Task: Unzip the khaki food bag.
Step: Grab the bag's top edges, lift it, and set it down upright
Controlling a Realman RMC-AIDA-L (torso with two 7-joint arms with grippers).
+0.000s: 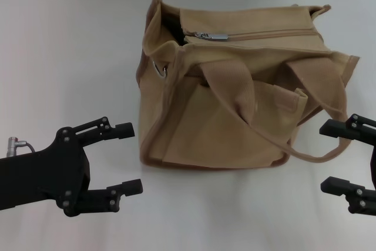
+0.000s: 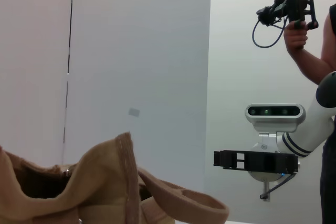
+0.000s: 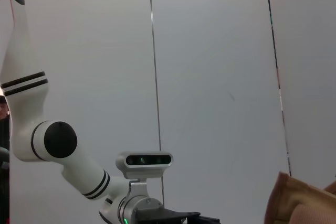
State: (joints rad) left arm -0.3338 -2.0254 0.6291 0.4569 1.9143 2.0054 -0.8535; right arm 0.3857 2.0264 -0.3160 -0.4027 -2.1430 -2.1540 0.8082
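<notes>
While both flank it, khaki food bag (image 1: 235, 86), left gripper (image 1: 130, 158), right gripper (image 1: 330, 157).

The khaki food bag (image 1: 235, 110) is plain tan canvas with no print, its wide handles (image 1: 232, 86) the same tan and its base trim (image 1: 205, 165) a darker brown. A silver zipper pull (image 1: 212, 36) shines on its top, and a metal ring (image 1: 160, 70) glints silver at one corner. Between the matte black left gripper (image 1: 126, 157) and the equally black right gripper (image 1: 329, 157), the table (image 1: 70, 57) is plain white.
</notes>
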